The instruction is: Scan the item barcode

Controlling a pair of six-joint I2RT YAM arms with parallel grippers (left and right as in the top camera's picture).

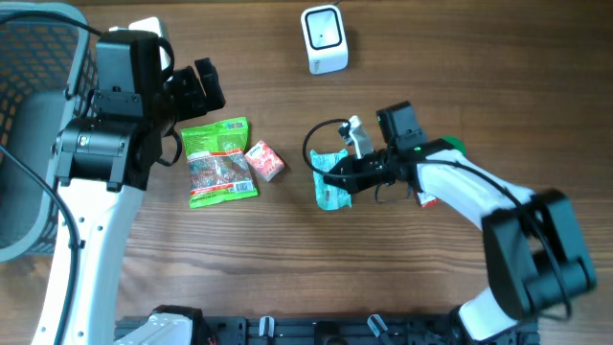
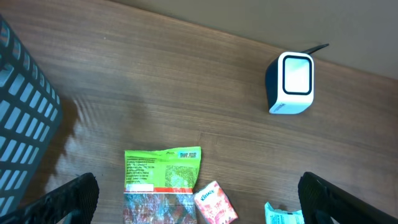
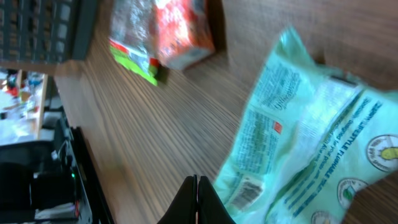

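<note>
A teal packet of wipes lies on the table mid-right, and its barcode (image 3: 244,194) shows in the right wrist view. My right gripper (image 1: 322,175) is low over the packet. Its jaws (image 3: 196,186) are shut tip to tip with nothing between them, and the teal packet (image 3: 305,124) lies just beneath them. The white barcode scanner (image 1: 324,38) stands at the back, also in the left wrist view (image 2: 291,81). My left gripper (image 1: 206,88) hangs wide open above the table, holding nothing (image 2: 202,202).
A green snack packet (image 1: 220,161) and a pink tissue pack (image 1: 265,161) lie side by side left of centre. A dark mesh basket (image 1: 38,115) fills the far left. A black cable (image 1: 311,139) loops beside the right gripper. A small red item (image 1: 428,199) peeks from under the right arm.
</note>
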